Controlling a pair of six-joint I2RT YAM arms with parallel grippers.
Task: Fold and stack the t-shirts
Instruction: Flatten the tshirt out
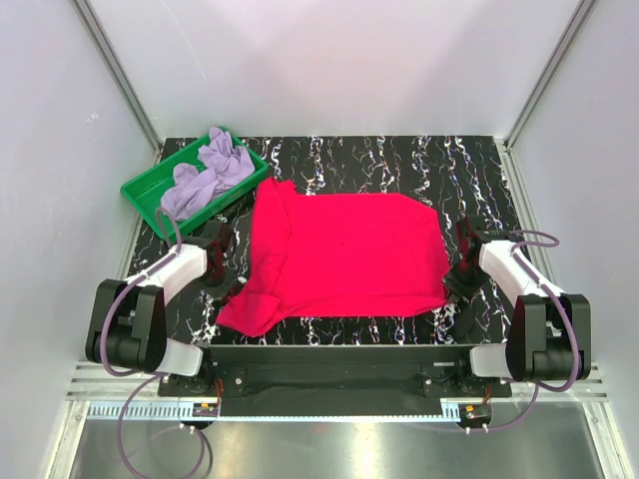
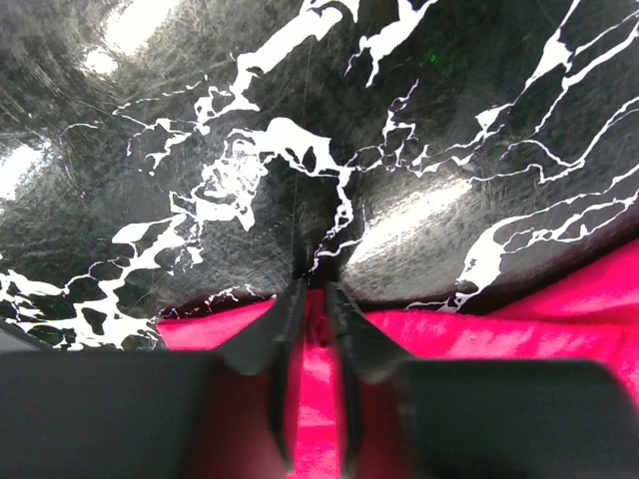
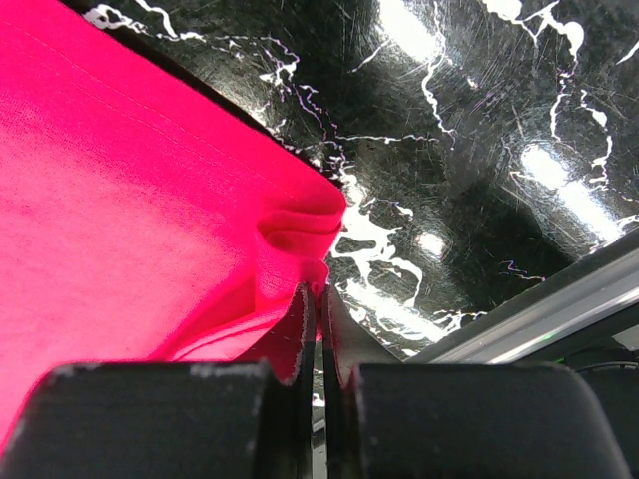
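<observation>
The crimson t-shirt [image 1: 339,254] lies spread across the middle of the black marbled table. Its near left part is bunched into a loose flap [image 1: 250,304]. My left gripper [image 1: 232,287] is at that near left edge. In the left wrist view its jaws [image 2: 315,289] stand close together with red cloth [image 2: 319,379] between them. My right gripper [image 1: 457,286] is at the shirt's near right corner. There its fingertips [image 3: 318,291] pinch a puckered fold of the red cloth [image 3: 295,225]. The lavender t-shirt [image 1: 205,180] lies crumpled in the green tray.
The green plastic tray [image 1: 143,195] stands at the far left corner of the table [image 1: 399,160]. White walls close in the left, right and back. A metal rail [image 3: 559,299] runs along the table's near edge, close to my right gripper.
</observation>
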